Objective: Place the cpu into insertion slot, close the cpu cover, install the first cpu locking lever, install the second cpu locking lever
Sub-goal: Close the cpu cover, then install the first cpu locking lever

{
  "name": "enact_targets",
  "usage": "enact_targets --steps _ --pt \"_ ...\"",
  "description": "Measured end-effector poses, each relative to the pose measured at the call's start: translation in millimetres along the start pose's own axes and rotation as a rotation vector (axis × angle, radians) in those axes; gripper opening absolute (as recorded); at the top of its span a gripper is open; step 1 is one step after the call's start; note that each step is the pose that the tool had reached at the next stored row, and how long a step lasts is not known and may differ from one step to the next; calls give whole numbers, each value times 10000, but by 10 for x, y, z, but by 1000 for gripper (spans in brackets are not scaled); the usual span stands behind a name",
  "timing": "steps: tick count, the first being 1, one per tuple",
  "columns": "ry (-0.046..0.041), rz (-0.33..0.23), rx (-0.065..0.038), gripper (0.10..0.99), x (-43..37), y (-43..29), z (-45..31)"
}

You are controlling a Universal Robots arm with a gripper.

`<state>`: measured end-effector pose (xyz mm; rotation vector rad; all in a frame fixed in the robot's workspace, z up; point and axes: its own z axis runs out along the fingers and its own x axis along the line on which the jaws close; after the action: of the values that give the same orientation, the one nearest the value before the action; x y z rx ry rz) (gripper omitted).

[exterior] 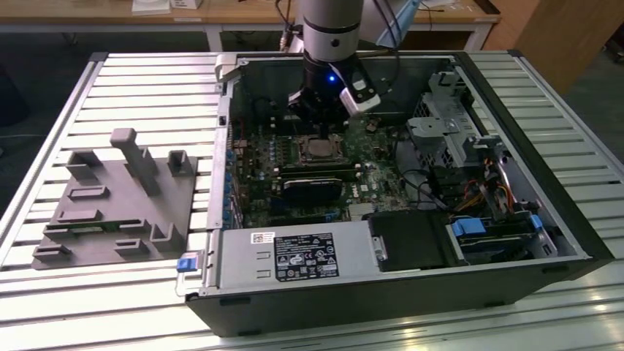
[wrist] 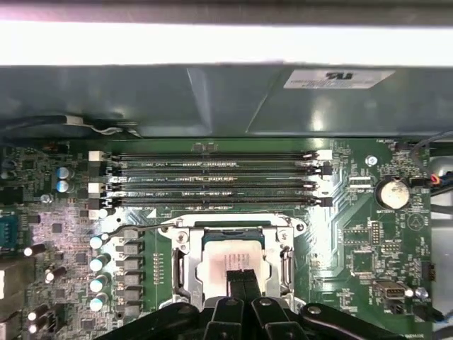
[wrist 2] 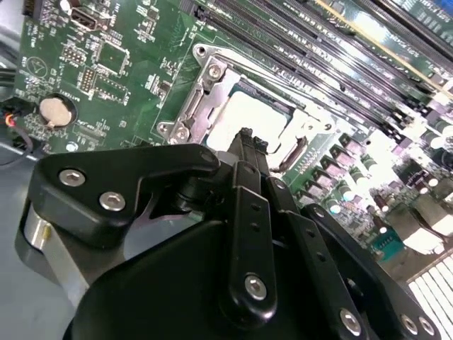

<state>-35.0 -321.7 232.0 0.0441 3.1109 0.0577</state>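
At the exterior view's left, a grey plastic fixture block (exterior: 117,197) lies on the slatted table, well apart from the work. In the middle of that view the black gripper (exterior: 317,124) hangs inside the open black computer case (exterior: 390,289). In both wrist views its fingers (wrist: 249,283) are closed together and hold nothing. Their tips are over the cpu (wrist: 216,262), a flat square chip with a pale silver top. It already lies in the insertion slot (wrist 2: 185,110), a square silvery socket on the green circuit board (wrist: 354,234). The cpu cover (wrist: 233,228), a thin silvery window frame, surrounds the chip; I cannot tell if it is fully down. To my judgement, pressing should go straight and gently, on the frame and not on the chip. At the exterior view's right, orange cables (exterior: 478,194) are well apart.
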Motion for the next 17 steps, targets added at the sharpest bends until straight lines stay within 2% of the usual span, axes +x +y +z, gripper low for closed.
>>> enact_targets --steps 12,17 --pt "0 0 0 106 -1 1 -30" --pt "0 0 0 106 26 0 -31"
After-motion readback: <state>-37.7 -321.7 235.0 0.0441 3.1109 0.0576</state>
